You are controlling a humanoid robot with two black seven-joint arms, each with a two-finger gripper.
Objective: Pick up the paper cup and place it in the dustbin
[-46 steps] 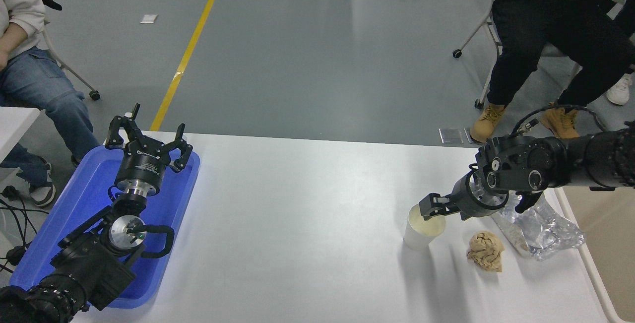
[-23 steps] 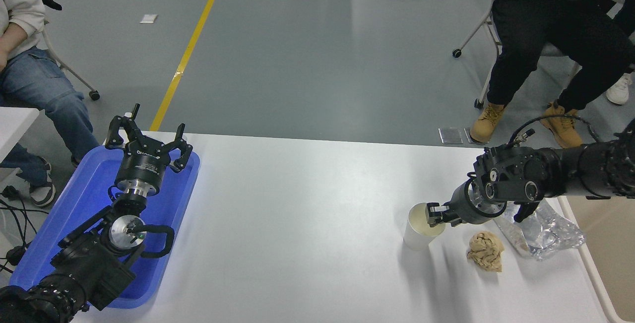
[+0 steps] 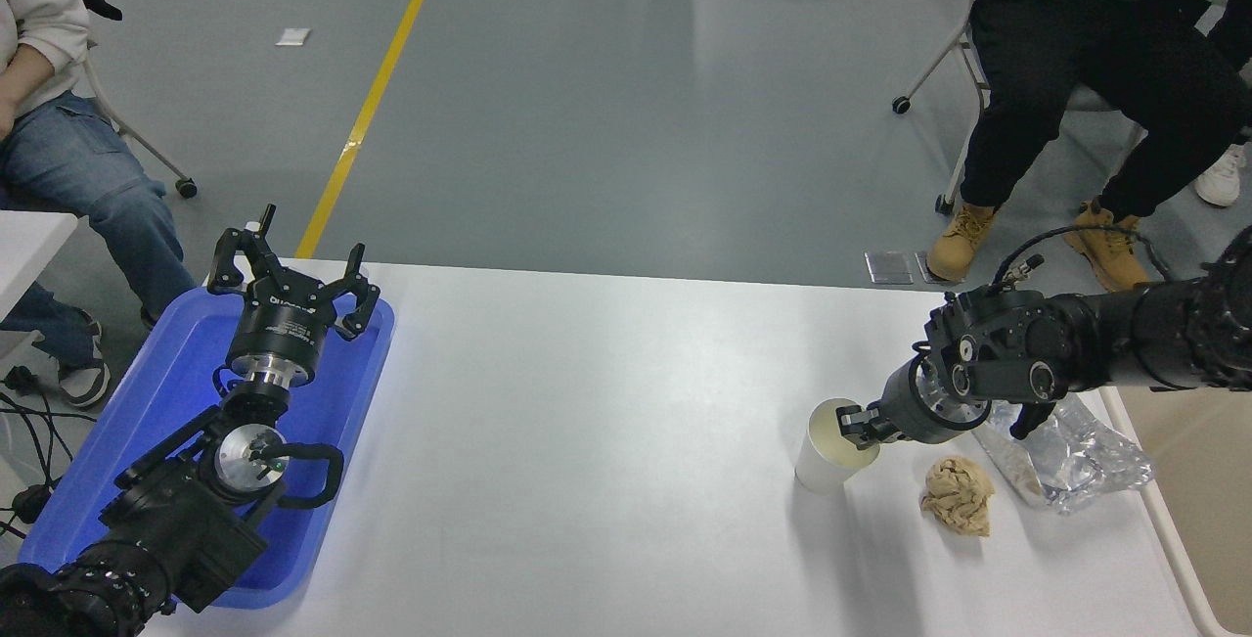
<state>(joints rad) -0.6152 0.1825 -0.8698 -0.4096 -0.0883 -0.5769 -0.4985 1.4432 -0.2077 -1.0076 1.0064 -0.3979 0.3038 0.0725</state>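
The paper cup (image 3: 827, 453) is white with a cream inside and stands upright on the white table (image 3: 587, 441) at the right. My right gripper (image 3: 854, 421) comes in from the right edge and sits at the cup's right rim, its fingers closed together on the rim. The dustbin (image 3: 1211, 485) shows only in part as a beige surface past the table's right edge. My left gripper (image 3: 291, 270) is parked at the lower left, open and empty, over the blue tray.
A crumpled tan paper ball (image 3: 959, 495) lies just right of the cup. A crinkled clear plastic bag (image 3: 1071, 451) lies under my right wrist. A shallow blue tray (image 3: 161, 402) sits at the table's left. People sit at the far left (image 3: 49, 128) and far right (image 3: 1095, 69).
My right gripper has lowered a little and its fingers have closed at the cup's right rim. The cup and the left arm have not moved.
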